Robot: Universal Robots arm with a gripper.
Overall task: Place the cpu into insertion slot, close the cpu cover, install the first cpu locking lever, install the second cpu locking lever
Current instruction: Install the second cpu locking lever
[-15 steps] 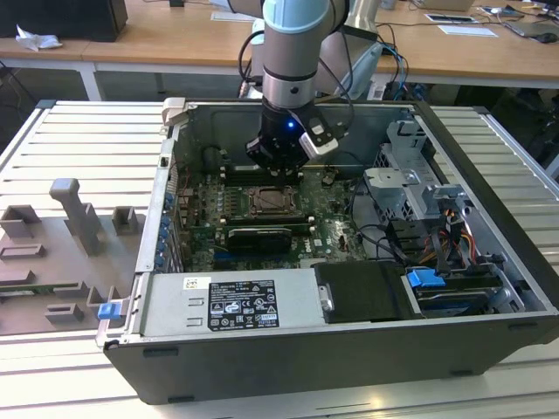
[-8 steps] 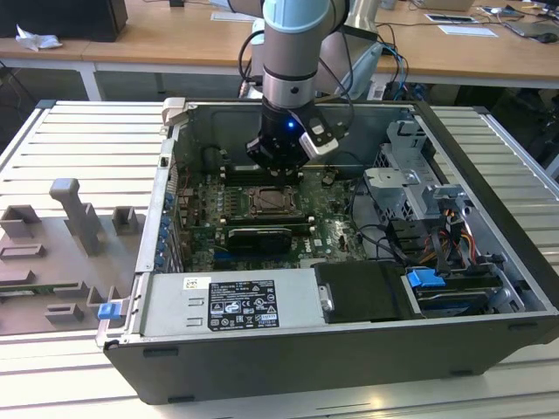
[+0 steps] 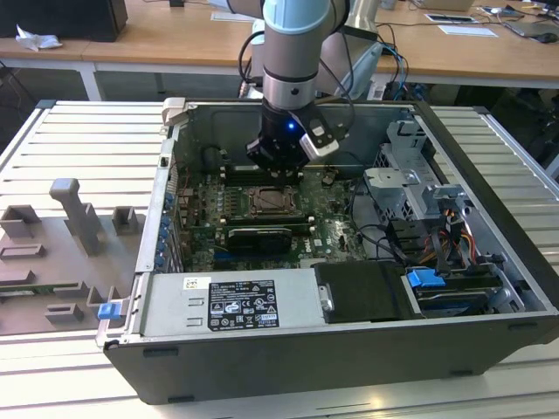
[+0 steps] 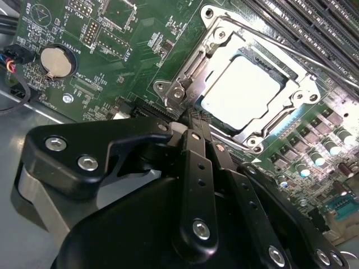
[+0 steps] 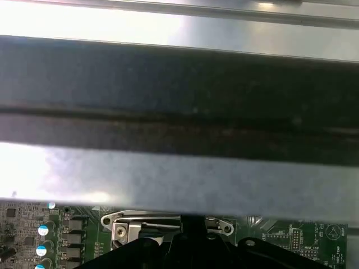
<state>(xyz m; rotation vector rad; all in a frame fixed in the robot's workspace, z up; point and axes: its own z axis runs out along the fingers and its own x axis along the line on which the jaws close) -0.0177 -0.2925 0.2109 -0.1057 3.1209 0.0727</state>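
Black gripper (image 4: 188, 126) sits nearest in the second wrist view, fingers drawn together at a thin tip, holding nothing I can make out. Just beyond that tip lies the cpu (image 4: 242, 93), seated in the insertion slot (image 4: 263, 140) with the cpu cover (image 4: 305, 89) closed around it. Board lettering is too small to read.

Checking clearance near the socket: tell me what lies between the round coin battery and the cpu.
In the second wrist view, between coin battery and cpu: green board with small chips, then the cpu cover frame's edge.
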